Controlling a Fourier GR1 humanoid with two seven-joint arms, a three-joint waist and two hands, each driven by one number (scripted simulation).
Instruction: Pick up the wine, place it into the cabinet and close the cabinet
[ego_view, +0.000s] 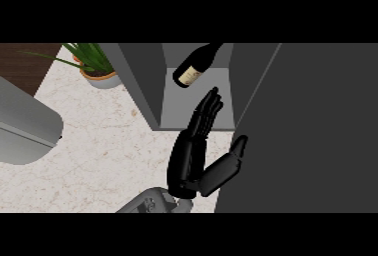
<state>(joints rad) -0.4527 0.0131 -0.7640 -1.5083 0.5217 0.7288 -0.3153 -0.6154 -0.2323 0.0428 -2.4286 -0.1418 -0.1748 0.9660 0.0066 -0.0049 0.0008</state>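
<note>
While inside cabinet (148, 85), one wine bottle (196, 65), one open robot hand (193, 150).

A pale speckled stone finish was seen on the counter (111, 150). The cabinet (148, 80) looked matt grey, the wine bottle (198, 65) dark glossy glass with a paper label.

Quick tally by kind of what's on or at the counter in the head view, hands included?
Wine bottle: 1, lying inside the cabinet
Cabinet: 1, door open
Potted plant: 1
Grey appliance: 1, at the left edge
Hand: 1, fingers straight, by the door
Total: 5
</note>
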